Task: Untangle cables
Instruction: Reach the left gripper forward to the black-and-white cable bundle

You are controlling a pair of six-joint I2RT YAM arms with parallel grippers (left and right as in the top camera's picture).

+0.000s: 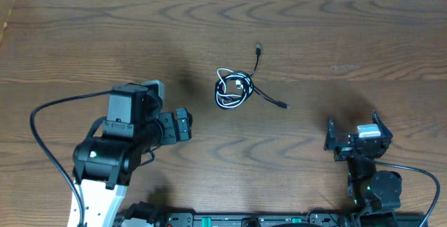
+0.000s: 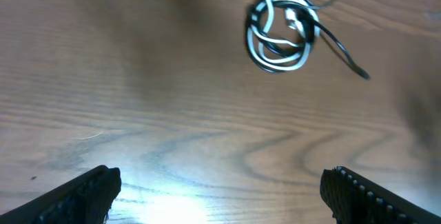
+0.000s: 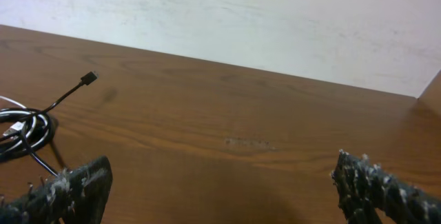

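The cables (image 1: 234, 89) lie in a small bundle at the middle of the wooden table: a white cord and a black cord looped together. One black tail runs to a plug (image 1: 258, 47) farther back, another to a plug (image 1: 283, 105) at the right. My left gripper (image 1: 187, 125) is open, left of the bundle and nearer the front. In its wrist view the bundle (image 2: 279, 63) sits far ahead of the open gripper (image 2: 220, 179). My right gripper (image 1: 351, 126) is open at the front right. Its wrist view shows the open gripper (image 3: 222, 165) over bare wood and the loops (image 3: 38, 124) at the left edge.
The wooden table (image 1: 335, 38) ends at a white wall (image 3: 241, 17) behind. Its right edge (image 3: 427, 93) shows in the right wrist view. Thick black arm wires (image 1: 42, 108) curve at the front left and front right (image 1: 419, 171).
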